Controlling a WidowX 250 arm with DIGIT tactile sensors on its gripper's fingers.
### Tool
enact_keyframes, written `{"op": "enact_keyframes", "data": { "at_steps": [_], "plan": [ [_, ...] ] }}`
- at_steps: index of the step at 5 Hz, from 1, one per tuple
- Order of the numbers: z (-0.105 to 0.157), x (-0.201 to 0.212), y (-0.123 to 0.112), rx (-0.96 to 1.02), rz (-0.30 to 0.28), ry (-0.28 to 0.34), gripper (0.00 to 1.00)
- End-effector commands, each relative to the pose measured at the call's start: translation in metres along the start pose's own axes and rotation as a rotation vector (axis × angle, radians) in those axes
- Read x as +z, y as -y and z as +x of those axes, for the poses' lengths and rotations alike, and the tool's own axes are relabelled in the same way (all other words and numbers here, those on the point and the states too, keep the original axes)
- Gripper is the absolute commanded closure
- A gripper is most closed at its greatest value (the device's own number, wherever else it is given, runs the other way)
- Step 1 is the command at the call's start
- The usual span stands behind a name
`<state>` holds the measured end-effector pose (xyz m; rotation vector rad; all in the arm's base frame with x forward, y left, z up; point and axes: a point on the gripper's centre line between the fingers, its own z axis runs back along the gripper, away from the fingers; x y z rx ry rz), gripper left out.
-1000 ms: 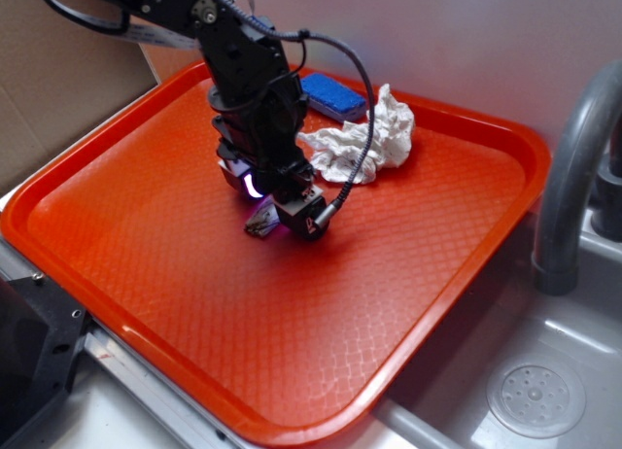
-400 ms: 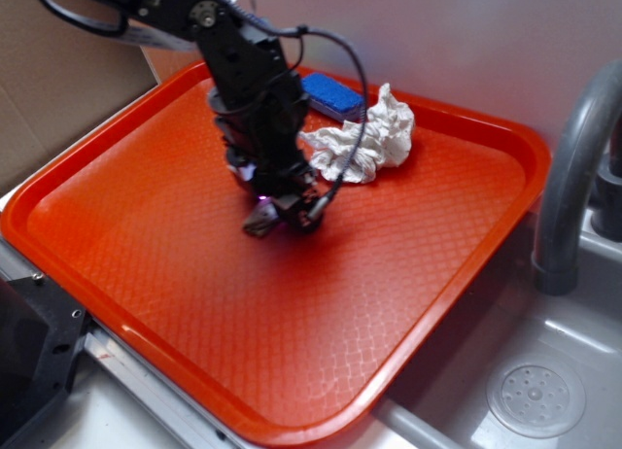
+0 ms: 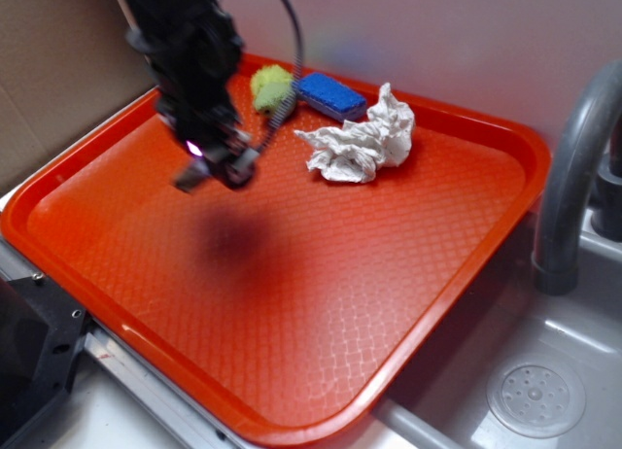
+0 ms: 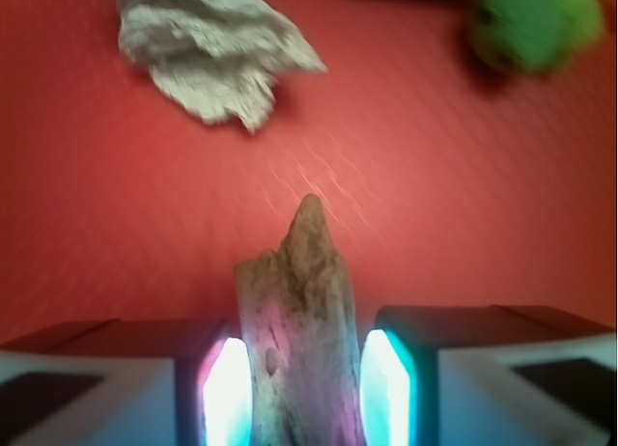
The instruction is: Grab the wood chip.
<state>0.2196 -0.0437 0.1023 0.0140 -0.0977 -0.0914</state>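
I see black gripper (image 3: 216, 167) now raised, shifted to upper left of frame – a second ago low at tray centre. Rough brown-grey wood chip (image 4: 299, 340) clamped between lit fingers (image 4: 228, 393) – grab looks done. Wrist view shows grip clearly (exterior blurred). Orange plastic tray (image 3: 457, 274) below.

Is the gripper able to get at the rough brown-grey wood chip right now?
Yes, apparently: the gripper already has the rough brown-grey wood chip between its jaws, lifted above the orange tray.
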Motion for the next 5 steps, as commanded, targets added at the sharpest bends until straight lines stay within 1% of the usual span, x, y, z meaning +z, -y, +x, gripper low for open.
{"op": "enact_keyframes", "data": {
  "at_steps": [1,2,3,4,5],
  "plan": [
    [0.005,0.088,-0.045,0.043,-0.050,-0.004,1.00],
    [0.002,0.100,-0.043,0.042,-0.026,0.034,1.00],
    [0.001,0.100,-0.042,0.049,-0.018,0.059,1.00],
    [0.001,0.095,-0.041,0.066,0.008,0.070,1.00],
    [-0.010,0.083,-0.032,0.053,0.050,0.054,1.00]
  ]
}}
